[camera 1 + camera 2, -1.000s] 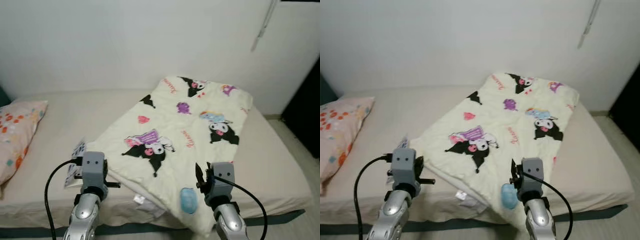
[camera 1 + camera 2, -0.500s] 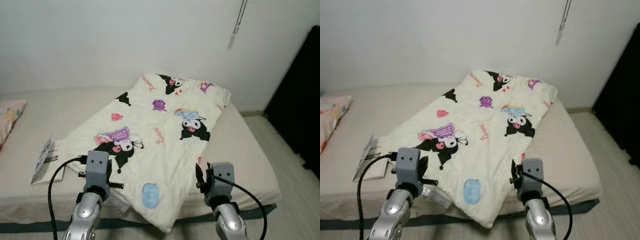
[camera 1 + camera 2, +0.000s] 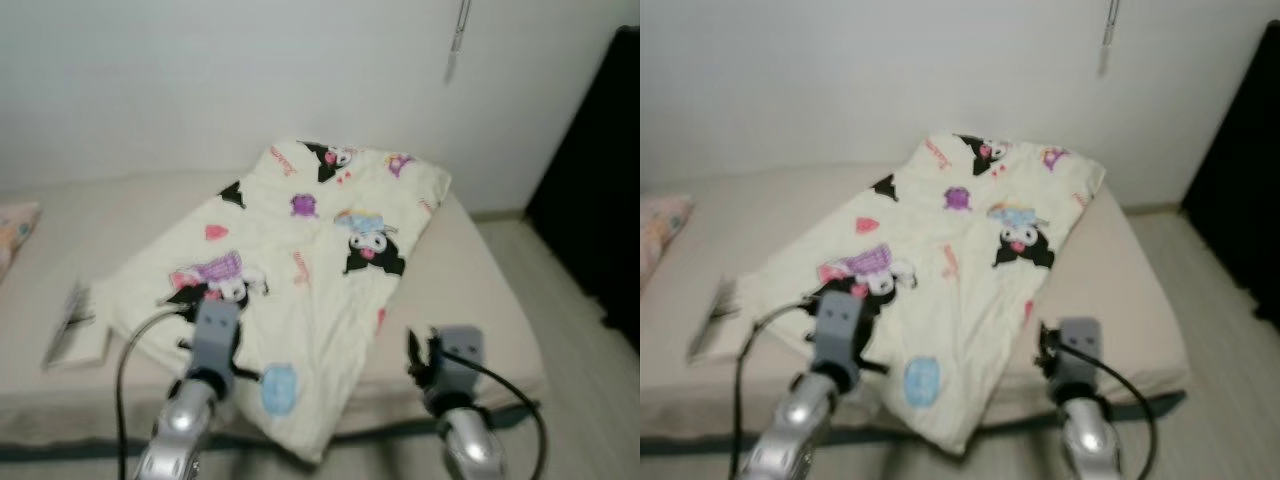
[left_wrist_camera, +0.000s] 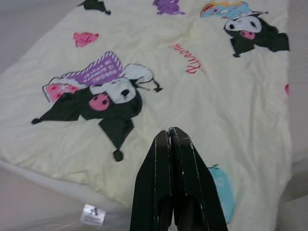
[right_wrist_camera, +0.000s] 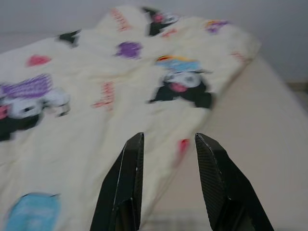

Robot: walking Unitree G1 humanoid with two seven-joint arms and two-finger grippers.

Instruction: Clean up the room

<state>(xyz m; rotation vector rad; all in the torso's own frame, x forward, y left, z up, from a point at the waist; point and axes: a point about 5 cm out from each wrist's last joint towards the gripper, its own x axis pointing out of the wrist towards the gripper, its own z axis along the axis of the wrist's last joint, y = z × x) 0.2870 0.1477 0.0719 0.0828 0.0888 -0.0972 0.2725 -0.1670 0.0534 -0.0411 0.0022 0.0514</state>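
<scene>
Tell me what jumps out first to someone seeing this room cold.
The cream cartoon-print blanket lies skewed across the bed, one corner hanging over the near edge. A booklet sits on the mattress to the blanket's left. Both grippers are raised before the bed: left gripper jaws shut, right gripper jaws open.

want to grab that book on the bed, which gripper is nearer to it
Left. The left gripper hangs over the blanket beside the book; the right gripper is across the blanket.

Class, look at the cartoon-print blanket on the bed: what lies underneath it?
The blanket lies slantwise on the beige mattress, which shows bare on both sides. One corner hangs over the front edge. Whatever else lies beneath is covered and cannot be seen.
</scene>
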